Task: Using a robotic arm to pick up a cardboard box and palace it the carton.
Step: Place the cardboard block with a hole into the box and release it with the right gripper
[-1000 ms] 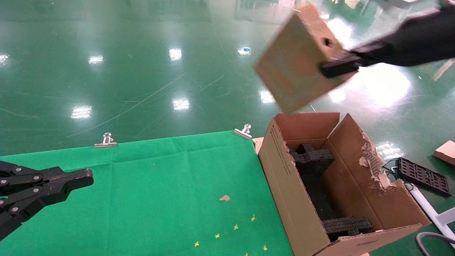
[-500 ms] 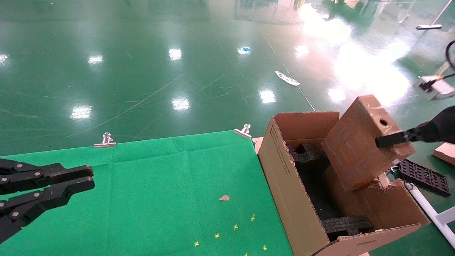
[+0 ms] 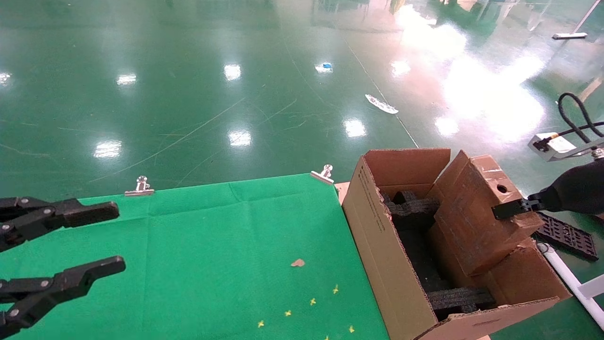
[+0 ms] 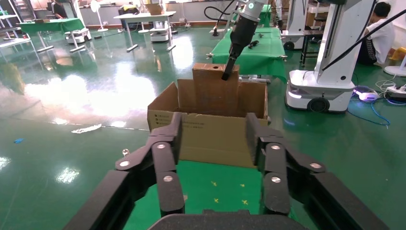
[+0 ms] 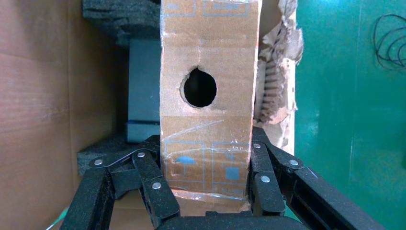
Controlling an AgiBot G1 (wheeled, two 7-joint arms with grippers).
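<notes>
**Box partly inside carton, held by right hand**

We note the box (image 3: 476,212) stands tilted in the carton (image 3: 377,245), its lower part hidden below the carton's rim and against the torn flap (image 3: 495,222); how deep it reaches cannot be made out. The right hand (image 3: 507,209) is clenched on the box's narrow holed face, one finger on each broad side in the right wrist view (image 5: 206,191); most of the right arm is cut off at the edge of the head view. Black foam blocks (image 3: 415,208) lie in the carton, partly covered by the box.

The left hand (image 3: 71,245) hangs over the bench's (image 3: 226,245) left side, fingers partly open and grasping nothing.

The bench carries a green cloth held by two clips (image 3: 140,188), with small yellow marks (image 3: 311,301) and a brown scrap (image 3: 297,263) on it. The floor (image 3: 236,85) is glossy green with lamp reflections. In the left wrist view we see other green benches (image 4: 261,52) and a seated person (image 4: 378,33) behind the carton.
</notes>
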